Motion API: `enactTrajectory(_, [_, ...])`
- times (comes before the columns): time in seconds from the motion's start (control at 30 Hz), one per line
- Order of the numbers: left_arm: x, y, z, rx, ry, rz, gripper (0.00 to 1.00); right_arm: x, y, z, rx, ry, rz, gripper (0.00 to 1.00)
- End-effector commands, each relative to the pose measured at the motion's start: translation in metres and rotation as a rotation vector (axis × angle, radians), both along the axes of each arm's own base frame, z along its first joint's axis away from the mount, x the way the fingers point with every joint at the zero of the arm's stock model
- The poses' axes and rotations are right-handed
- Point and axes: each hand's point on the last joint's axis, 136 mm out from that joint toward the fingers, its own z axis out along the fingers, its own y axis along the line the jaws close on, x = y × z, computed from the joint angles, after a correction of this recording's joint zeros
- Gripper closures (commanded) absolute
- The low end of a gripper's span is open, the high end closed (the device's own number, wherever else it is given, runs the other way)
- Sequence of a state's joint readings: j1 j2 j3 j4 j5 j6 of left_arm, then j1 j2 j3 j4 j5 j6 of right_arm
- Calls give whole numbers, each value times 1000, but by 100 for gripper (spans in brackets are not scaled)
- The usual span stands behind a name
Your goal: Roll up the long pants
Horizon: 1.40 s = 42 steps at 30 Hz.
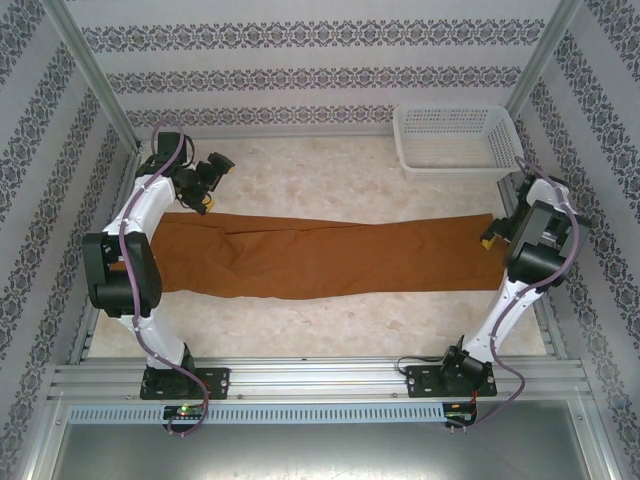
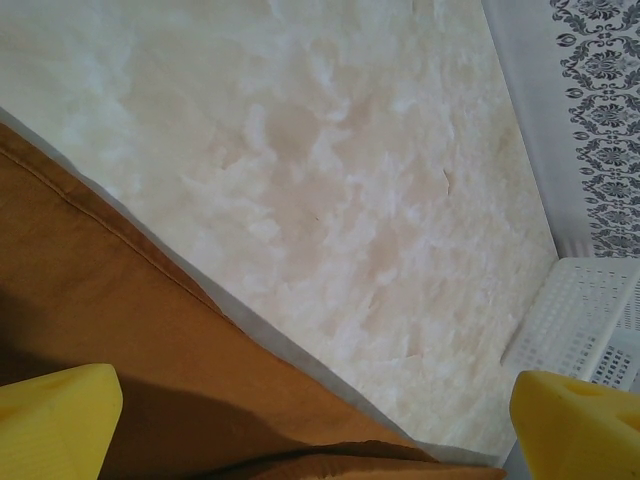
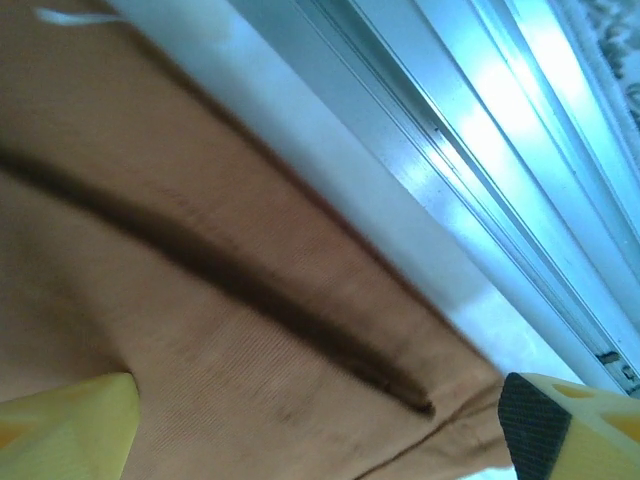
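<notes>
Yellow fingertips (image 3: pixel 60 425) of right end effector (image 1: pixel 492 237) hover low over end of long pants (image 1: pixel 330 255), near side of basket (image 1: pixel 455 168). Pants flat on counter (image 1: pixel 330 180), stretching leftward. Likely step: start roll; catch all layers squarely, keep roll tight, straight. Right end effector spread wide, empty, cloth contact unclear. Left end effector (image 1: pixel 214 186), far left of basket, gaping, empty, over pants' far edge.

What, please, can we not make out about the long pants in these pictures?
- Top view: the left arm covers the left end of the long pants.
- Top view: the right end effector and its arm cover their right end.
- Left wrist view: the bottom edge cuts off the fingertips.
</notes>
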<state>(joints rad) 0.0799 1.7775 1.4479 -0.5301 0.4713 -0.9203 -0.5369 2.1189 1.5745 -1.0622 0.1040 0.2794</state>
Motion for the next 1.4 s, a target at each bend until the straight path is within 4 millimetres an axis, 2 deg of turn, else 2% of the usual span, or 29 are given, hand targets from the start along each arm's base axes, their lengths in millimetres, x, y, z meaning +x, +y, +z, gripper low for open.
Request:
enactTrajectory(0.0, [-2,0,23,7,-45,-1,0,-19,5,-26,85,58,2,9])
enactTrajectory(0.17, [-6,3,28,12,-38,21,0,-29,21,-53,167,87,-13,17])
enactTrajectory(0.2, [-7,3,30,11,-41,25,0,-28,23,-55,171,93,-6,23])
enactTrajectory(0.33, [-11,5,34,15,-48,48,0,-34,27,-65,172,131,5,62])
enactTrajectory(0.37, [-11,5,34,12,-49,49,0,-36,29,-68,176,145,10,83])
enactTrajectory(0.4, [-12,5,35,11,-49,50,0,-38,30,-69,180,153,12,91])
enactTrajectory(0.47, [-15,4,37,11,-52,49,0,-39,30,-70,173,161,14,84])
enactTrajectory(0.5, [-16,4,38,13,-53,50,0,-38,30,-69,168,159,21,88])
enactTrajectory(0.53, [-16,4,39,13,-53,51,0,-38,29,-67,156,159,24,100])
enactTrajectory(0.63, [-19,5,42,15,-59,51,0,-27,26,-51,113,116,23,100])
enactTrajectory(0.73, [-19,5,49,19,-71,52,0,-3,22,-13,61,6,16,100])
enactTrajectory(0.83, [-19,4,58,19,-81,45,2,21,16,44,14,-154,-25,100])
enactTrajectory(0.9, [-21,4,63,23,-87,43,5,29,9,83,-37,-233,-38,100])
enactTrajectory(1.03, [-27,3,69,25,-91,36,5,29,-10,168,-167,-356,-59,100])
enactTrajectory(1.13, [-33,4,70,36,-86,36,6,27,-5,223,-194,-489,-64,100])
enactTrajectory(1.2, [-37,5,67,39,-79,38,10,26,1,255,-216,-576,-62,100])
enactTrajectory(1.23, [-40,4,65,38,-72,36,17,25,6,270,-217,-621,-62,100])
enactTrajectory(1.27, [-42,4,64,39,-67,35,30,26,10,281,-210,-659,-62,100])
enactTrajectory(1.33, [-47,4,60,43,-52,35,74,29,26,306,-176,-739,-45,100])
enactTrajectory(1.37, [-51,5,58,49,-39,36,90,32,34,317,-161,-772,-31,100])
